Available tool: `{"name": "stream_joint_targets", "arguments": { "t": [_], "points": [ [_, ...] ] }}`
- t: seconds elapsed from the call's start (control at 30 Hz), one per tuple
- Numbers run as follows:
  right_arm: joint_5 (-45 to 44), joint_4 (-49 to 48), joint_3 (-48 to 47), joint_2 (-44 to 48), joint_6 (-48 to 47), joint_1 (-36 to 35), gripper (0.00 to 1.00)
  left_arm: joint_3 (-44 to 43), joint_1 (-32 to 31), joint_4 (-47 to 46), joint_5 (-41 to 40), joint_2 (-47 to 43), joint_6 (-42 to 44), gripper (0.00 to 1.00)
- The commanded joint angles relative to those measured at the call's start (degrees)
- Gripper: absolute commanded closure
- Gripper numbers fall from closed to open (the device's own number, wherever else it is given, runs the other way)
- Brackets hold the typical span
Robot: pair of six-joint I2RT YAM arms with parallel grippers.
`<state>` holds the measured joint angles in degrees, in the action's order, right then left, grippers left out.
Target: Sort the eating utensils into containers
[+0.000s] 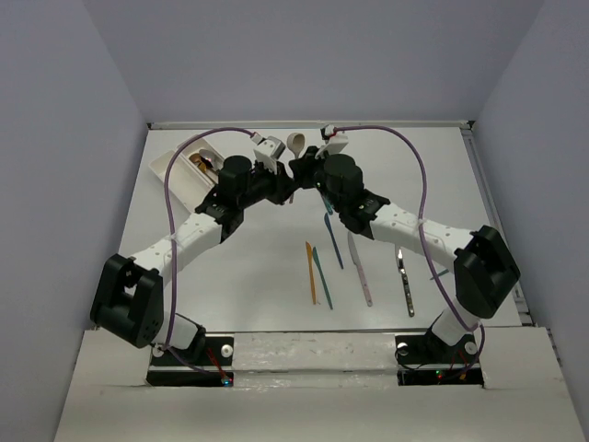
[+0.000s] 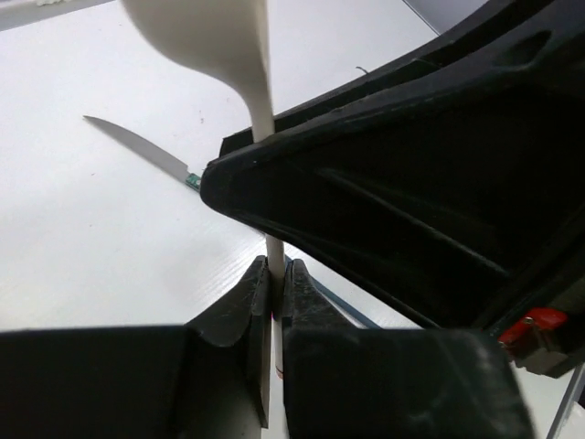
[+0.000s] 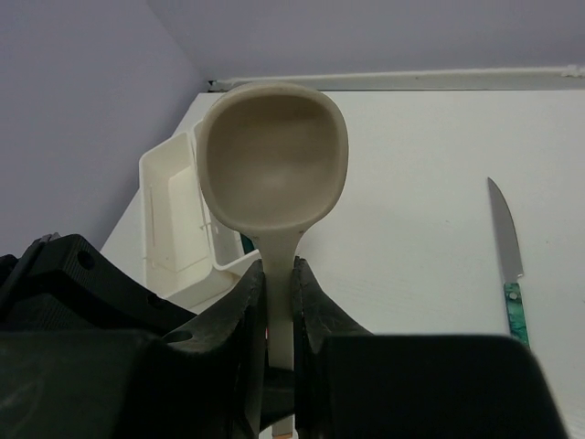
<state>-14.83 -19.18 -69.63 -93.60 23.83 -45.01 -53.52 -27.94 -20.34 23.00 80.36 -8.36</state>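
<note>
A cream spoon (image 1: 296, 143) is held upright above the table's far middle, gripped by both arms at once. My left gripper (image 2: 275, 274) is shut on its thin handle, bowl (image 2: 210, 37) above. My right gripper (image 3: 280, 279) is shut on the handle just below the bowl (image 3: 274, 155). In the top view the left gripper (image 1: 282, 177) and right gripper (image 1: 304, 175) meet at the spoon. The two joined white trays (image 1: 177, 170) stand at the far left and also show in the right wrist view (image 3: 174, 229); spoons (image 1: 201, 164) lie in one.
Several knives lie near the middle front: orange (image 1: 310, 272), teal (image 1: 321, 276), blue (image 1: 333, 241), pale grey (image 1: 361, 272) and a silver-bladed one (image 1: 405, 281). A green-handled knife (image 3: 512, 274) lies right of the spoon and also shows in the left wrist view (image 2: 137, 146).
</note>
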Motion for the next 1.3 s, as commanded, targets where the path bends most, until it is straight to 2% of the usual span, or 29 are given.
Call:
{"name": "stream_joint_targets", "arguments": {
  "t": [0.0, 0.17, 0.2, 0.23, 0.27, 0.3, 0.37, 0.53, 0.7, 1.17, 1.27],
  "points": [
    [3.0, -1.8, -3.8, -1.6, 1.3, -0.9, 1.0, -2.6, 2.2, -3.6, -0.8, 1.6, -1.9, 1.0],
    [3.8, 1.4, -7.5, -4.6, -0.5, -0.9, 1.0, -2.8, 5.9, -3.7, 2.2, 3.1, -4.9, 1.0],
    [4.5, 2.6, -8.8, -5.2, -1.5, -0.9, 0.9, -2.9, 7.0, -4.4, 4.5, 3.9, -7.2, 1.0],
    [5.5, 5.3, -11.0, -6.5, -2.0, -0.2, 0.52, -3.1, 9.8, -4.8, 5.8, 5.0, -8.6, 1.0],
    [5.5, 5.3, -11.1, -7.0, -2.4, -0.2, 0.52, -3.2, 9.8, -5.3, 6.9, 5.0, -10.0, 1.0],
    [4.9, 7.8, -12.7, -7.3, -2.7, -0.2, 0.27, -3.4, 13.1, -6.5, 8.4, 6.2, -12.2, 1.0],
    [4.5, 9.4, -13.1, -7.0, -2.9, 0.4, 0.17, -3.8, 16.5, -7.5, 8.5, 7.3, -13.1, 1.0],
    [2.4, 9.5, -9.7, -4.4, -5.2, 1.0, 0.15, -4.8, 25.5, -12.2, 6.8, 10.6, -15.5, 1.0],
    [0.8, 9.5, -6.9, -2.8, -6.1, 1.0, 0.14, -8.5, 31.0, -12.7, 5.3, 17.7, -19.3, 1.0],
    [-2.2, 9.5, -2.1, -1.4, -7.1, 1.0, 0.15, -11.0, 32.0, -13.1, -2.1, 26.3, -20.7, 1.0],
    [-2.8, 9.4, -1.2, -0.9, -7.1, 1.0, 0.14, -10.3, 32.0, -13.2, -2.3, 26.4, -20.3, 0.93]
  ]
}}
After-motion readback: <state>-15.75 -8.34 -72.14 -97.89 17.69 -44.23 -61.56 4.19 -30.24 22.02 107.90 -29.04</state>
